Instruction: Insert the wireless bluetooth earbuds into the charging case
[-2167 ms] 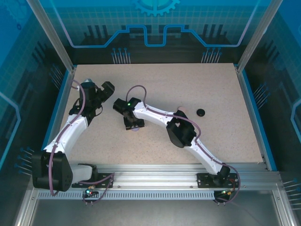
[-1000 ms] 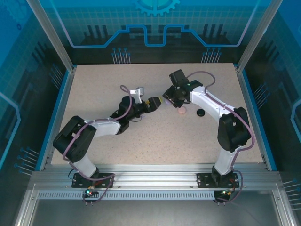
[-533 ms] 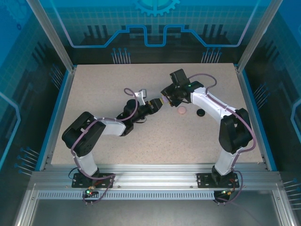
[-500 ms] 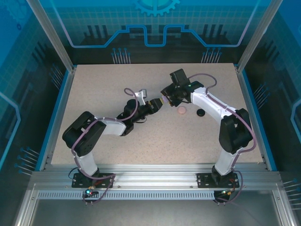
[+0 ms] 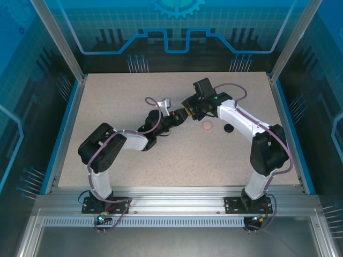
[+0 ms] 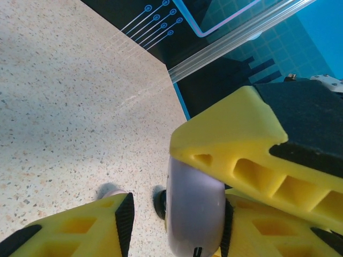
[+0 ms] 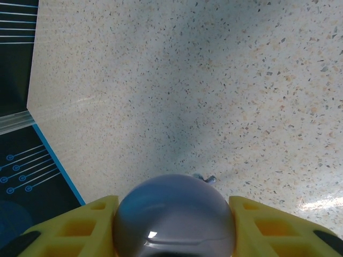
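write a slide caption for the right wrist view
Right gripper clamps a round lilac case between its yellow fingers, speckled table beyond.

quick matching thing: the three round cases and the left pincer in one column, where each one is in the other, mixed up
1. lilac case
2. pink case
3. black case
4. left pincer

a. flat on the table, nearest its right edge
b. fingers either side of the lilac case, a gap on one side
c. gripped between the right pincer's fingers
d. flat on the table, just left of the black case

Pairs: 1-c, 2-d, 3-a, 4-b
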### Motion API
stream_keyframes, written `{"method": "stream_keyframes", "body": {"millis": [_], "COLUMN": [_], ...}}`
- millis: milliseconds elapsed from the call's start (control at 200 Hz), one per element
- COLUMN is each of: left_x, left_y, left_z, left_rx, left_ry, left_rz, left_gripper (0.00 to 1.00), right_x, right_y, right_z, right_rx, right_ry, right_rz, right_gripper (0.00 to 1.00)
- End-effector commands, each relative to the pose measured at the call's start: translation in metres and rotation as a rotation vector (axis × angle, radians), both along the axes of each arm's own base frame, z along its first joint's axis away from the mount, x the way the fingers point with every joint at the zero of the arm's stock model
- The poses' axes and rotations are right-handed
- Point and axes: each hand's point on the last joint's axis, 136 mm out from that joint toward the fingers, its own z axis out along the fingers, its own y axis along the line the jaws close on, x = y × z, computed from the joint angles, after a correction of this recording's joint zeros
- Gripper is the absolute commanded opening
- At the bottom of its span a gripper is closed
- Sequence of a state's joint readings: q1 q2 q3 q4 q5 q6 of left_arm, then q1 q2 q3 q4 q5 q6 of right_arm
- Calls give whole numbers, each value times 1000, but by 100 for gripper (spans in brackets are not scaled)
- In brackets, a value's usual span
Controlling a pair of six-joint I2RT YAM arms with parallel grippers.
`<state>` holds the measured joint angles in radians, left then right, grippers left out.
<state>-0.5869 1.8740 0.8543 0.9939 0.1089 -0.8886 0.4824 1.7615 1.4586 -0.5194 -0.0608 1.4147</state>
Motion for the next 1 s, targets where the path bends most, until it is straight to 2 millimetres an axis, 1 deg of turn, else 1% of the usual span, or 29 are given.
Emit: {"method": "stream_keyframes", "body": {"millis": [0,90,335,410,485,550,690,850,880,940,990], "left_x": [8,10,12,12,12,11,10,10,10,10,10], "left_y": [-5,-5,-3,-2,0,4,7,7,8,9,10], "left_z": [10,9,9,10,11,12,13,14,15,15,14], "left_rx": [-23,-23,-27,-27,-27,-27,-16,-17,-19,-19,-18], "left_ry": [-34,-34,-39,-41,-45,-49,-56,-58,-61,-62,-62], "left_rz": [18,21,38,44,54,68,82,83,86,92,96], "left_gripper": [42,41,29,28,28,35,35,28,26,16,15], "right_x": [-6,-7,-7,-7,-7,-7,-7,-8,-8,-8,-8], "right_y": [6,6,6,6,4,3,3,3,3,1,0], "right_z": [12,11,11,11,11,11,11,11,10,9,9], "right_rx": [28,28,27,25,21,18,18,17,16,13,12], "right_ry": [-13,-12,-11,-13,-13,-13,-12,-13,-11,-9,-8], "right_rz": [12,15,16,14,11,7,7,8,7,4,2], "right_gripper": [39,39,39,39,39,39,39,39,39,39,39]}}
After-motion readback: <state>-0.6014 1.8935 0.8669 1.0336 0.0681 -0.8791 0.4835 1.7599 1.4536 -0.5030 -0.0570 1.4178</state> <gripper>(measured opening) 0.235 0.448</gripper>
